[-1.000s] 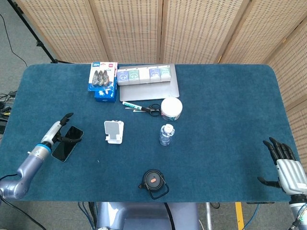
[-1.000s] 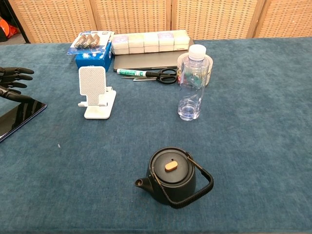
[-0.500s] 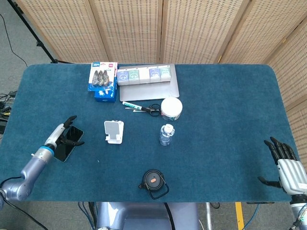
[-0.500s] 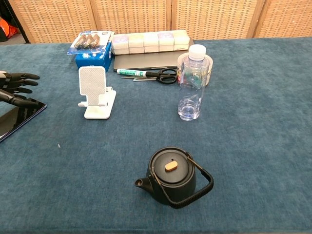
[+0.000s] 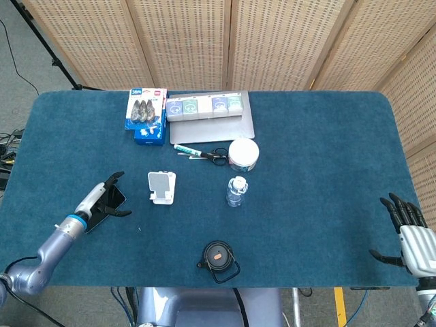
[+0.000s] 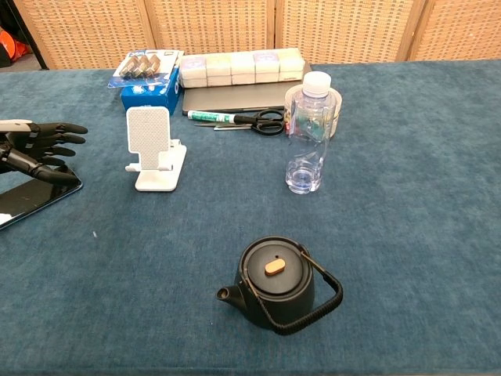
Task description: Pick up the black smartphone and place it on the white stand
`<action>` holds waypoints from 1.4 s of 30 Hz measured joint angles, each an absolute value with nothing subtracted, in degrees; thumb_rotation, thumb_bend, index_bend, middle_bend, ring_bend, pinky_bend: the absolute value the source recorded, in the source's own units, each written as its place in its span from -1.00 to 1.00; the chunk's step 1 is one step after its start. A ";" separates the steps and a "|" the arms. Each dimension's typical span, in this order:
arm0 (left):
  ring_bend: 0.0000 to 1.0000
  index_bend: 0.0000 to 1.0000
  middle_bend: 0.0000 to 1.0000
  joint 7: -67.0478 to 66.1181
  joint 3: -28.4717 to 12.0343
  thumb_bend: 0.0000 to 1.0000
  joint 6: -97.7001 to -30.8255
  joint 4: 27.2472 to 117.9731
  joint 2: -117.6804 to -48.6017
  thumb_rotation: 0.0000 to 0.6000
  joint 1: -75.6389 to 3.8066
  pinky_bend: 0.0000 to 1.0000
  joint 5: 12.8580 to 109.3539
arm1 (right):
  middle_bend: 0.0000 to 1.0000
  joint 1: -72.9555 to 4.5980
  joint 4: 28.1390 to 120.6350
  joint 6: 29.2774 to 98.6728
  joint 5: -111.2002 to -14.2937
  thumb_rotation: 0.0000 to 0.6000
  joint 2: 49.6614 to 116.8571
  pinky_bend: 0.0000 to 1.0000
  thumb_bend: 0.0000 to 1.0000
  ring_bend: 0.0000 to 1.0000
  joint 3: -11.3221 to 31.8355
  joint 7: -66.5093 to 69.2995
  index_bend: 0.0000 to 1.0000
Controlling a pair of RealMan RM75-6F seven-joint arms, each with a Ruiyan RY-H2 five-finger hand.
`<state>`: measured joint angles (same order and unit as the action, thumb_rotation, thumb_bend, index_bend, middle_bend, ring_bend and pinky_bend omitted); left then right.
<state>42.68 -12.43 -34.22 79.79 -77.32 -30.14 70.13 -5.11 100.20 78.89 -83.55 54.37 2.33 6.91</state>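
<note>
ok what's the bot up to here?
The left hand is over the black smartphone, which lies flat on the blue table, fingers spread; whether it grips yet can't be told. The white stand is just to the phone's right, with nothing on it. The right hand is open at the far right edge, holding nothing. A kettle and water bottle sit mid-table, untouched.

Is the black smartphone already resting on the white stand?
No, the black smartphone lies flat on the table, left of the empty white stand.
</note>
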 measured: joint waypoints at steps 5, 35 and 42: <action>-1.00 -1.00 -1.00 42.36 -11.71 -1.00 -34.80 83.58 -76.11 1.00 -30.16 -1.00 71.91 | -1.00 -5.10 100.23 78.89 -83.59 1.00 54.31 -1.00 -1.00 -1.00 2.33 7.03 -1.00; -1.00 -1.00 -1.00 36.19 -9.36 -1.00 -39.96 79.69 -79.99 1.00 -28.98 -1.00 69.67 | -1.00 -5.13 100.14 78.76 -83.75 1.00 54.27 -1.00 -1.00 -1.00 2.28 7.34 -1.00; -1.00 -1.00 -1.00 37.98 -7.42 -1.00 -41.23 82.70 -79.45 1.00 -27.95 -1.00 73.55 | -1.00 -5.02 100.11 79.00 -83.68 1.00 54.13 -1.00 -1.00 -1.00 2.38 7.63 -1.00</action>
<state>37.98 -7.42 -41.23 82.70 -79.45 -27.95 73.55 -5.02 100.11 79.00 -83.68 54.13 2.38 7.63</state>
